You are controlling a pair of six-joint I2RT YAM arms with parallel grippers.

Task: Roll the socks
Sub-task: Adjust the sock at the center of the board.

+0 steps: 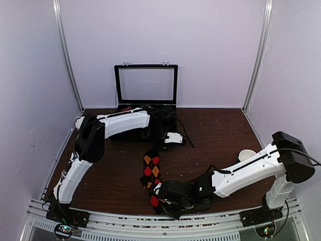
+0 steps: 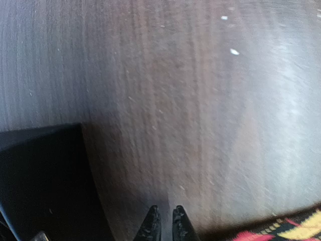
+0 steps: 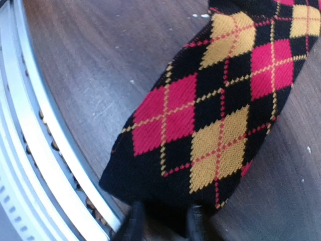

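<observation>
The black sock with red and orange argyle diamonds (image 1: pixel 151 170) lies lengthwise on the dark wood table, reaching from mid-table to the near edge. In the right wrist view the sock (image 3: pixel 215 115) runs diagonally across the frame. My right gripper (image 1: pixel 158 195) (image 3: pixel 165 223) is open, and the sock's black near end lies between its fingertips. My left gripper (image 1: pixel 170 140) (image 2: pixel 164 221) is slightly open and empty, just above the table beside the sock's far end (image 2: pixel 296 231). The pink striped sock is out of view.
A black case (image 1: pixel 145 85) with its lid raised stands at the back, and its edge (image 2: pixel 40 181) is close to my left gripper. A metal rail (image 3: pixel 30 150) runs along the near table edge beside the sock. A white round object (image 1: pixel 246 154) sits at the right.
</observation>
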